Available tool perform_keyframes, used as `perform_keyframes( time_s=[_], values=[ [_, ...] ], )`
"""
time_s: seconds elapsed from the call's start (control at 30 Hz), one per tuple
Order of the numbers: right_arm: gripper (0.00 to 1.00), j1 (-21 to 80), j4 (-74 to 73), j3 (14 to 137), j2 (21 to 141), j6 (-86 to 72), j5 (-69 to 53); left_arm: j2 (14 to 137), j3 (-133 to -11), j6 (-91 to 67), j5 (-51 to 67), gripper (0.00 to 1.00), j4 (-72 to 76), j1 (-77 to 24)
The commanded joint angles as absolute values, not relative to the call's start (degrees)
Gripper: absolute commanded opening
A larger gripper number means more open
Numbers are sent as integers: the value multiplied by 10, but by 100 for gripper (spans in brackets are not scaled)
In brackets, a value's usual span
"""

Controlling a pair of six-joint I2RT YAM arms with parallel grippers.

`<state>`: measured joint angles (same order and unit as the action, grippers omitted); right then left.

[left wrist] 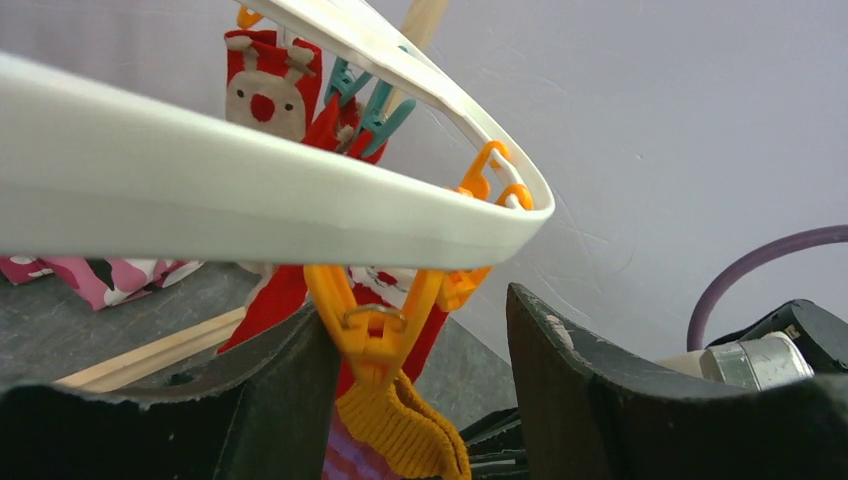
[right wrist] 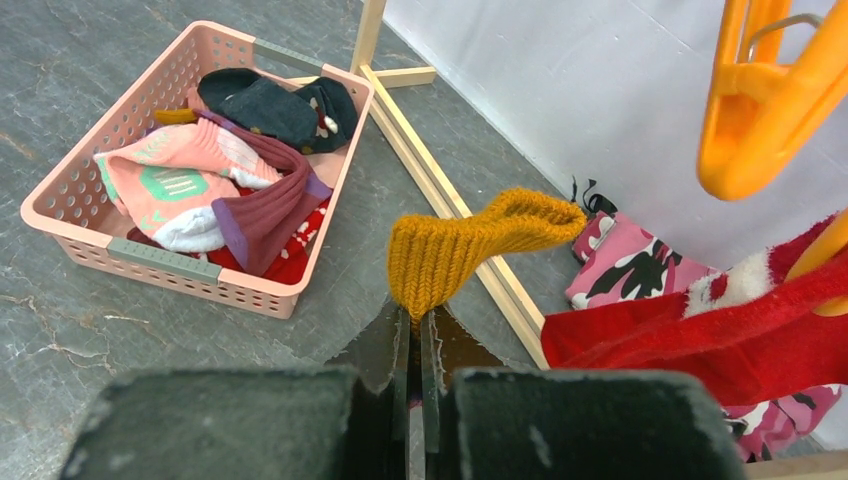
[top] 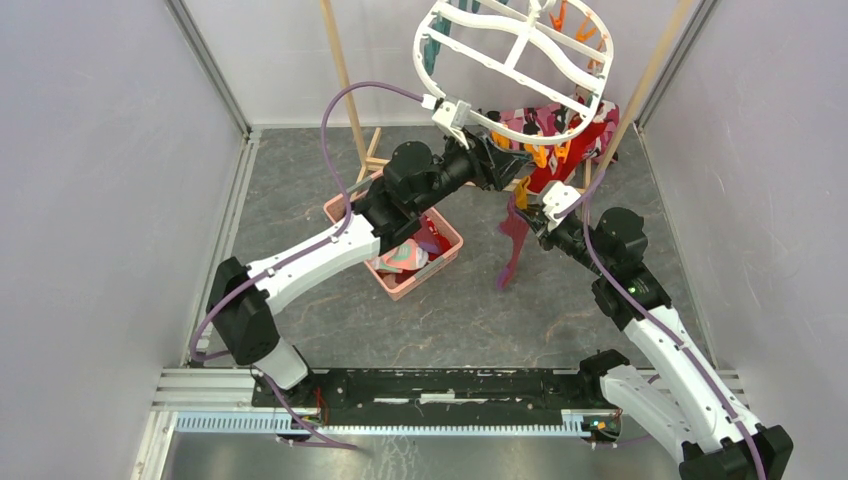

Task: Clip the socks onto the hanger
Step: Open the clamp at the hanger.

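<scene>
The white oval hanger [top: 515, 50] hangs at the back, with red socks [top: 560, 160] pegged under it. In the left wrist view its rim [left wrist: 250, 200] crosses the frame. My left gripper [left wrist: 415, 330] is open around an orange peg [left wrist: 375, 330]. The left finger touches the peg and the right finger stands apart. The peg's tips are still clear of the mustard cuff [left wrist: 400, 430] of a purple-striped sock. My right gripper [right wrist: 415, 320] is shut on that same cuff [right wrist: 450, 255]. In the top view the sock [top: 515, 245] dangles below my right gripper [top: 535, 205].
A pink basket [top: 440, 262] of loose socks stands under my left arm, and also shows in the right wrist view [right wrist: 70, 215]. A wooden pole rack [top: 345, 80] carries the hanger. A pink camouflage cloth [right wrist: 640, 265] lies behind the rack's base bar.
</scene>
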<state>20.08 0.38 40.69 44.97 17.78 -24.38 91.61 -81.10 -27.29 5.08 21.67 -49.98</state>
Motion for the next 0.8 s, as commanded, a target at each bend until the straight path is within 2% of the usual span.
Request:
perform_keyframes(
  time_s=[0.0, 0.5, 0.77],
  values=[
    [0, 198, 30, 430, 449, 165, -251, 881, -794, -243, 52, 66, 266, -506],
    [0, 190, 15, 425, 438, 169, -250, 810, -681, -262, 56, 69, 292, -509],
    [0, 185, 24, 412, 434, 160, -260, 748, -622, -258, 52, 77, 300, -509]
  ],
)
